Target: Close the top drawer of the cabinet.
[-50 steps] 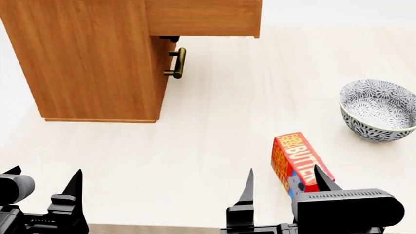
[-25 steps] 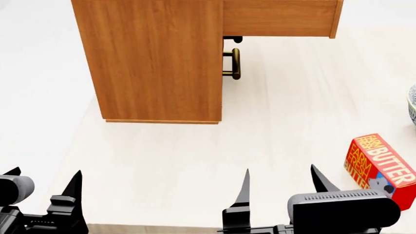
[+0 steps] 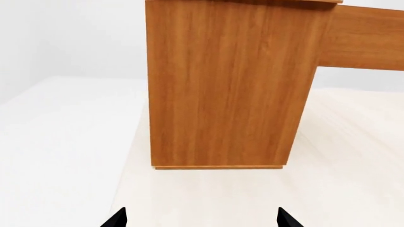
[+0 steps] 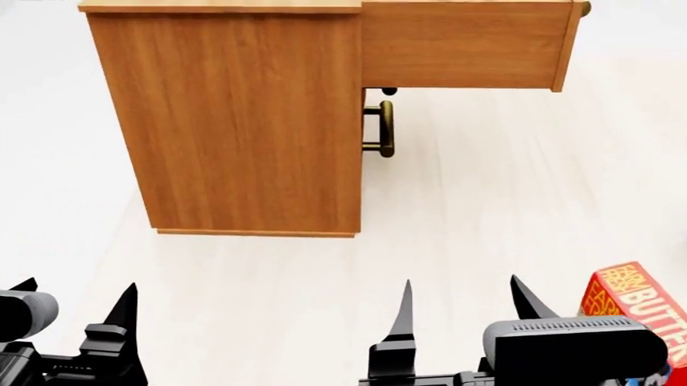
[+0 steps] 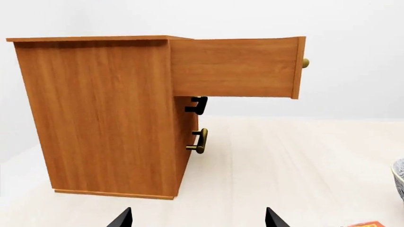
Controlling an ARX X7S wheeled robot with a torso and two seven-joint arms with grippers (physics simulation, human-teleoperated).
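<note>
Both end effectors hang low over the pale wood-grain surface (image 4: 483, 201), well short of the cabinet (image 4: 241, 121): the left end effector (image 4: 73, 301) and the right end effector (image 4: 464, 301) each show black pointed fingers spread apart, holding nothing. The cabinet is a boxy honey-brown slab with fine vertical grain. Its top drawer (image 5: 233, 67) juts far out of the cabinet's front (brass handle tip at its end), above a lower brass bar handle (image 5: 200, 141). A red butter box (image 4: 644, 310) lies beside the right end effector.

Pale wood-grain table (image 4: 269, 273) carried the cabinet (image 4: 241, 121) toward its far left; red butter box (image 4: 639, 310) lay at right near edge, bowl (image 5: 399, 177) rim at right.
</note>
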